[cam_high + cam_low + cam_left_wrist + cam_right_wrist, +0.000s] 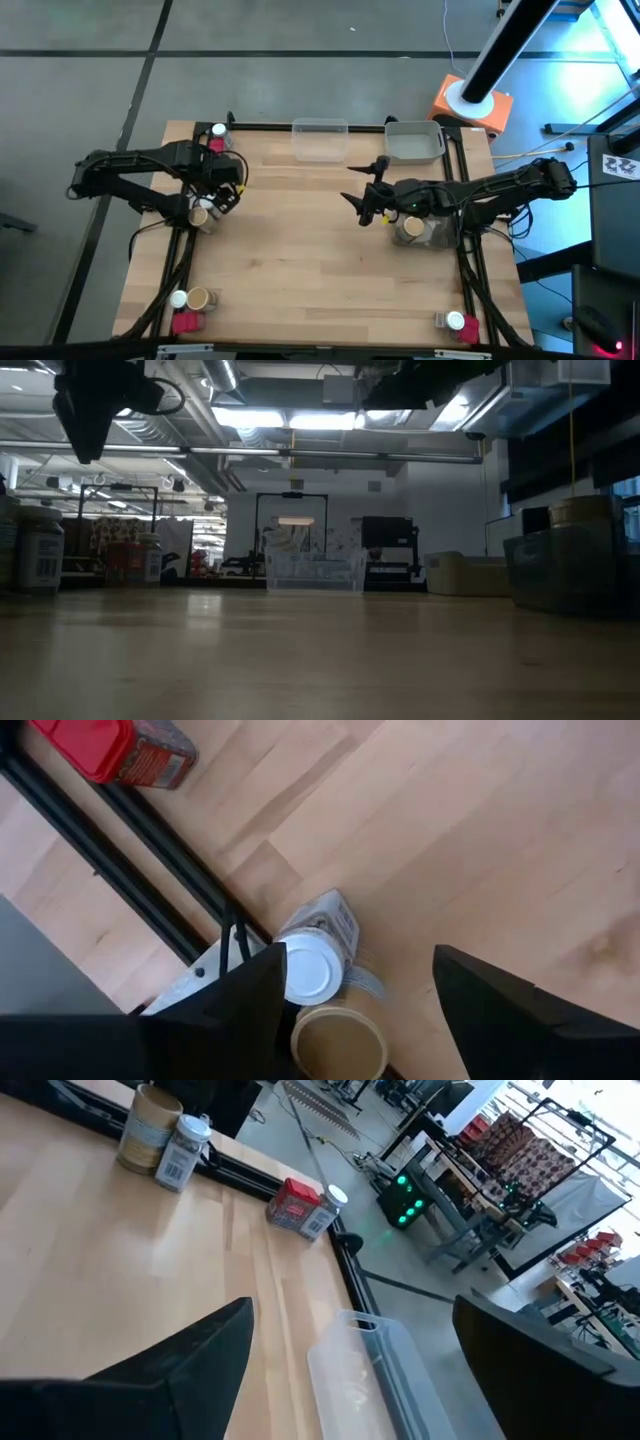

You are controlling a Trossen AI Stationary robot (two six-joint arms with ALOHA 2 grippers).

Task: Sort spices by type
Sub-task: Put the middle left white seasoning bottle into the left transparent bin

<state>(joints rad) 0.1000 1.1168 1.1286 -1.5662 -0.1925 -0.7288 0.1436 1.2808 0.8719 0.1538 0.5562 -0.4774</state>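
My left gripper [217, 196] [358, 968] hangs open, pointing down, above a white-lidded clear jar [310, 968] and a tan round jar [340, 1042] [199, 215]. Both stand on their bases at the table's left edge, the white lid close by one finger. A red packet [112, 745] and another white-lidded jar [218, 131] sit at the far left corner. My right gripper [363, 196] [350, 1310] is open and held above the table's middle, nothing between its fingers. Another tan jar [409, 229] stands at the right.
A clear tray [320, 139] and a grey tray [415, 141] stand at the far edge. A jar, a tan jar [200, 298] and a red packet [185, 322] sit at the near left corner; a jar [455, 321] with a red packet sits near right. Black frame rails [150, 850] border the board.
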